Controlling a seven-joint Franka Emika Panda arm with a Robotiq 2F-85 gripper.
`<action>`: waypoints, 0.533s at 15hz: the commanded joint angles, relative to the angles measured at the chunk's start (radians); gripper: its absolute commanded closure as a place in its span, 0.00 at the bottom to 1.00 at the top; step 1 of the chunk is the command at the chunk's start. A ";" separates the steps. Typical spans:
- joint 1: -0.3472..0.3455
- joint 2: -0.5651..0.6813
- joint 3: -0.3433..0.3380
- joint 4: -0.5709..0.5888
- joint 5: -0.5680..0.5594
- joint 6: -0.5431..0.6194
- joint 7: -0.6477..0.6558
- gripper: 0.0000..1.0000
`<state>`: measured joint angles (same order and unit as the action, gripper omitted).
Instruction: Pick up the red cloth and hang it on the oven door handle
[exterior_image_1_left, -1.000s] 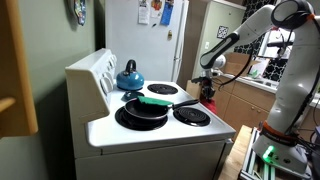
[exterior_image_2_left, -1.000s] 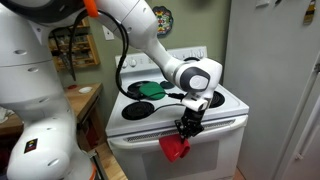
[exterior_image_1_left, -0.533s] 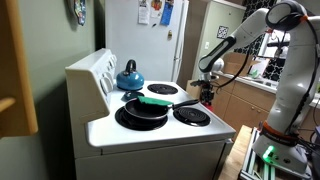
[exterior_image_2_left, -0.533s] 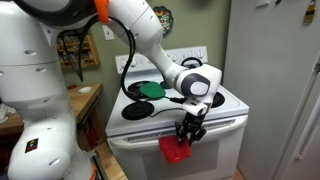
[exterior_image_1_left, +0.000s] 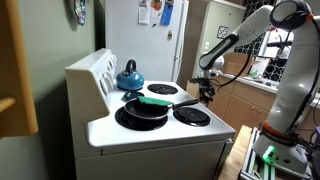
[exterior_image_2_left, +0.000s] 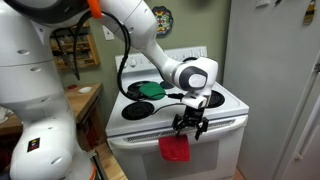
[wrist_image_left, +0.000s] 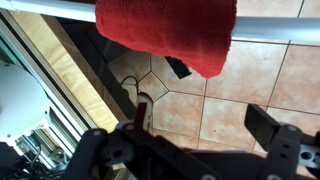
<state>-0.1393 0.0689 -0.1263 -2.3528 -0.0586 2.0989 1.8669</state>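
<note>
The red cloth hangs draped over the oven door handle at the front of the white stove. In the wrist view the red cloth lies folded over the handle, a pale bar across the top. My gripper stands open just above the cloth, its fingers spread and apart from the fabric. The wrist view shows my gripper with only floor tiles between its fingers. From the stove's far side my gripper shows, but the cloth is hidden there.
On the stove top sit a black pan with a green lid and a blue kettle. A fridge stands close beside the stove. A wooden counter lies on its other side.
The gripper went from shut on the red cloth to open and rose slightly. The cloth has dropped free and hangs flatter and lower over the handle.
</note>
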 joint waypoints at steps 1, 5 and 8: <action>0.035 -0.154 0.018 -0.078 -0.068 -0.032 -0.101 0.00; 0.059 -0.307 0.065 -0.120 -0.070 -0.096 -0.252 0.00; 0.068 -0.403 0.096 -0.128 -0.059 -0.145 -0.390 0.00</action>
<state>-0.0802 -0.2109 -0.0479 -2.4298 -0.1124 1.9934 1.5954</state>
